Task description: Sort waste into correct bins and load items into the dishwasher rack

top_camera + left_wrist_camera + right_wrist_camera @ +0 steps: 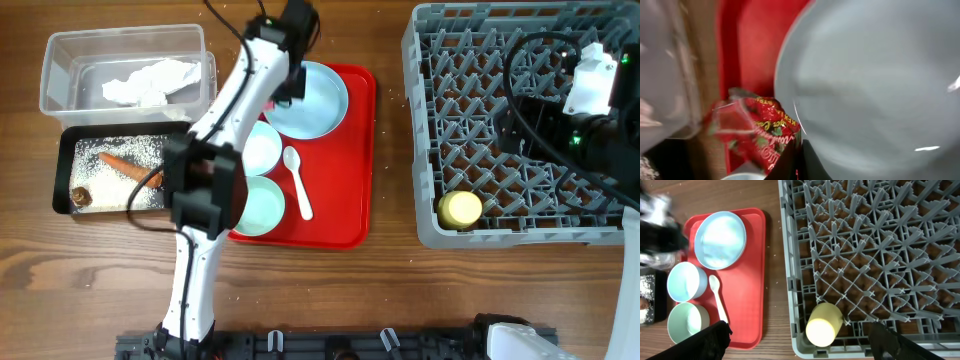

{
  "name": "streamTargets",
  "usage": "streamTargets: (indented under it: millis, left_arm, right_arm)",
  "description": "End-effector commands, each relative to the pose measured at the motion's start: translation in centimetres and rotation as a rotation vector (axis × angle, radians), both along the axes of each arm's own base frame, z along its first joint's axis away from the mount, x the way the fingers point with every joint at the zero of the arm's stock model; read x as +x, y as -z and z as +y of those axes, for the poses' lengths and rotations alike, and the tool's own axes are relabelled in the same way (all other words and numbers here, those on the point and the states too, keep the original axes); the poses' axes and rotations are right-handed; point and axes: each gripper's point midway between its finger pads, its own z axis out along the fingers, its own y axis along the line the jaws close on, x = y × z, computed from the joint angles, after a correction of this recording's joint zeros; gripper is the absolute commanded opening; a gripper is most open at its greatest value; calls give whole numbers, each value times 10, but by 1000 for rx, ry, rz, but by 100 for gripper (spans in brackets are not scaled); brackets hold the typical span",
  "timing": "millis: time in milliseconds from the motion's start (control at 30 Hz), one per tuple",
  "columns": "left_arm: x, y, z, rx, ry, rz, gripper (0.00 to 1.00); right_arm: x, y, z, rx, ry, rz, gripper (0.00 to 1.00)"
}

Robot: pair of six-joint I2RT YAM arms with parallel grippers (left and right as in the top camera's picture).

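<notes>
My left gripper (290,90) (798,160) is shut on the red snack wrapper (757,130) at the left edge of the pale blue plate (318,100) (875,85). The arm hides the wrapper from overhead. Two bowls (260,148) (256,205) and the white spoon (298,182) lie on the red tray (340,215). My right gripper (805,345) is open and empty above the grey dishwasher rack (520,120) (865,255). The yellow cup (461,208) (824,324) lies in the rack below it.
The clear tub (58,60) at the back left holds the white napkin (150,82). The black tray (64,150) in front of it holds the carrot stick (130,165), rice (150,148) and a brown lump (80,196).
</notes>
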Motion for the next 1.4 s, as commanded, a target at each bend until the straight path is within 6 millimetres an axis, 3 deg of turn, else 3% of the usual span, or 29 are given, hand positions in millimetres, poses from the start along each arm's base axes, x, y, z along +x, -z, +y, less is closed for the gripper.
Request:
streamTargets:
  millis: [0,100,200,300,467,500,533,567,600,633,700,767,867,967,1100,1233,1367]
  left_arm:
    - [18,-151,11,-113,-42,-344,4]
    - [14,-210,43,-117,-106,-485,4]
    - [13,-228,98,-71,-213,-528,4]
    - [17,-207,160,-29,-333,-476,4]
    - [23,-147,223,-46,-453,-346,5]
    - [24,-137,229,-60,-464,-326,11]
    - [25,-128,234,-72,-474,-305,25]
    - [26,-118,239,-83,-484,-285,51]
    - [26,-114,241,-91,-489,-274,73]
    - [26,-106,244,-101,-494,-256,88]
    - [25,-104,245,-101,-498,-249,100]
    - [24,-107,242,-114,-492,-252,100]
    - [17,-122,216,-218,-450,-244,100]
    - [-7,-135,192,-277,-485,-189,100]
    - [-52,-132,163,-302,-564,-29,100]
    - [-62,-146,123,-450,-496,13,100]
    - [-78,-181,120,-483,-474,-55,99]
  right_arm:
    - [5,4,-3,-19,-9,10,91]
    - [5,4,-3,-19,-9,10,92]
    - [5,4,-3,-18,-9,10,92]
    - [5,4,-3,-18,-8,10,92]
    - [5,4,-3,-16,-6,11,92]
    - [5,4,-3,-16,-6,10,92]
    - [5,4,-3,-16,-7,10,92]
    - [5,4,-2,-13,-8,10,92]
    - [5,4,-2,-14,-9,10,92]
    - [5,4,-2,-14,-9,10,92]
    - [6,3,-2,-14,-9,6,92]
    - [6,3,-2,-14,-9,6,92]
    - [8,1,4,14,-32,-6,92]
    - [11,-4,16,73,-74,-30,92]
    - [22,-9,31,133,-129,-68,88]
    - [38,3,63,149,-185,-31,83]
    - [66,19,109,135,-206,-20,83]
